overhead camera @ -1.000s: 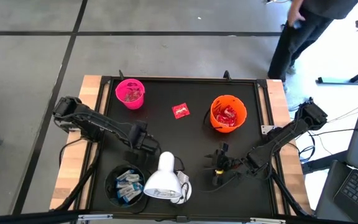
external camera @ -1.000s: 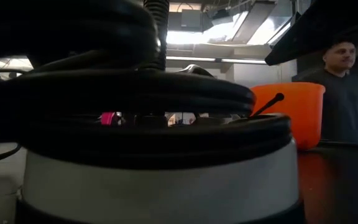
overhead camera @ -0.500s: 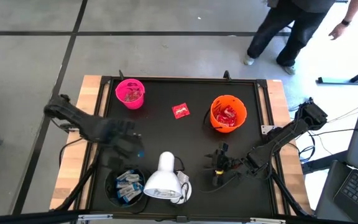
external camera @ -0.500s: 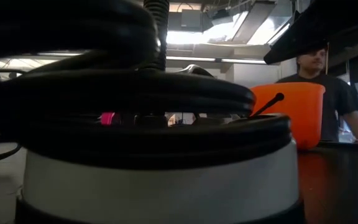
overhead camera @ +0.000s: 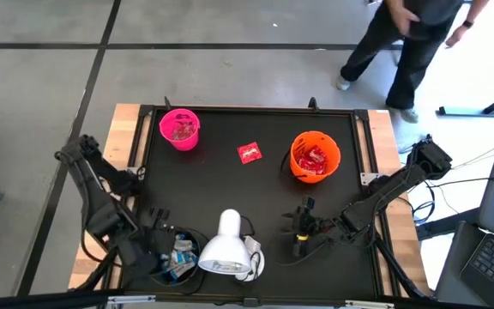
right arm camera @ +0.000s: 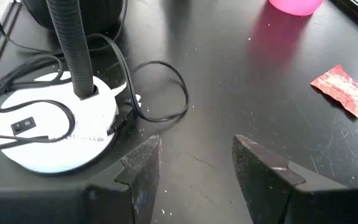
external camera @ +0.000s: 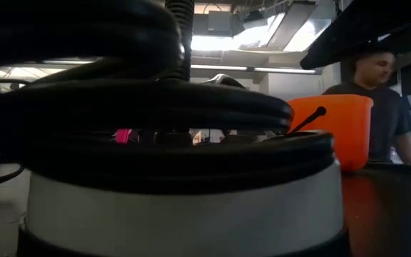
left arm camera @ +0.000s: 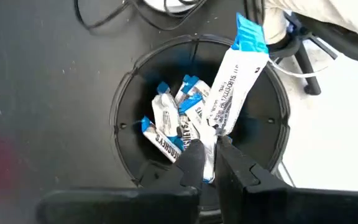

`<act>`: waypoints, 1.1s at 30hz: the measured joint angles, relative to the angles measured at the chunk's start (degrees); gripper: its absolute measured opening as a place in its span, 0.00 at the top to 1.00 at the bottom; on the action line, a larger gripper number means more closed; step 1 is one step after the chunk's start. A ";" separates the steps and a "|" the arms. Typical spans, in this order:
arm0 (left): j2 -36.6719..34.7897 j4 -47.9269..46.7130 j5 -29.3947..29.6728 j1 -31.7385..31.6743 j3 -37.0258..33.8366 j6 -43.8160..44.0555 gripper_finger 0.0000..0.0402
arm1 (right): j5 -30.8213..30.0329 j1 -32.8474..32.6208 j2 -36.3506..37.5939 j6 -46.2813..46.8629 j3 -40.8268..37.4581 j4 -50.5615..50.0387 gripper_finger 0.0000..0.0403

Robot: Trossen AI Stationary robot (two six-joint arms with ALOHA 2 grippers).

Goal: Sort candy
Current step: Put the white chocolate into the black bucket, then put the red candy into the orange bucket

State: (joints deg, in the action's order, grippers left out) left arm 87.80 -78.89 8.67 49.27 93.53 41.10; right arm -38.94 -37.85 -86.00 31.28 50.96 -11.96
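left tool (left arm camera: pixel 207 152) has been swung from mid-table to over the black cup (overhead camera: pixel 171 254), closed on a white-and-blue bar (left arm camera: pixel 232 93); drop judged imminent. right tool (right arm camera: pixel 194 158) waits open near the lamp base (right arm camera: pixel 51 134). one red packet (overhead camera: pixel 250 153) left loose, between pink and orange cups.

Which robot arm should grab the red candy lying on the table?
Probably the right. The right gripper is open and empty, and the red candy shows ahead of it. The left gripper is busy, holding a white-and-blue bar over the black cup.
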 joint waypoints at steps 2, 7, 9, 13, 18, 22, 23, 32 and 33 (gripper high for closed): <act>0.52 0.81 0.00 0.20 -1.02 1.60 0.93 | 0.00 0.00 0.00 -0.01 0.00 0.58 0.52; 0.75 -0.21 -0.52 -0.20 -4.23 3.53 0.77 | 0.02 0.04 0.00 -1.45 0.01 1.92 0.52; 0.75 -1.99 -0.64 -0.77 -4.50 3.59 0.71 | 0.20 0.71 0.00 -1.72 0.10 1.97 0.52; -0.52 -2.69 -0.62 -2.61 -4.50 3.52 0.63 | 4.07 4.89 0.00 -2.52 2.18 1.00 0.52; -4.71 -2.68 6.67 -3.73 -4.50 0.34 0.62 | 9.03 13.21 0.00 -9.23 6.12 -1.09 0.52; -10.90 -2.07 19.96 -2.81 -4.50 -3.57 0.62 | 12.94 21.70 0.00 -12.99 8.55 -5.01 0.52; -12.76 -1.21 23.19 -2.67 -4.65 -4.99 0.62 | 14.08 23.87 0.00 -13.62 8.78 -5.01 0.52; -31.75 30.89 25.48 -10.21 -21.35 -28.41 0.62 | 22.80 40.60 -0.85 -19.77 9.05 -3.33 0.52; -33.51 34.21 24.66 -11.49 -23.78 -30.40 0.62 | 24.16 42.25 -1.53 -19.92 9.05 -1.91 0.52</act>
State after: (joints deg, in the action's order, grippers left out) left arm 54.30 -44.68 33.33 37.78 69.75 10.70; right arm -14.78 4.41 -87.52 11.36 60.01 -13.87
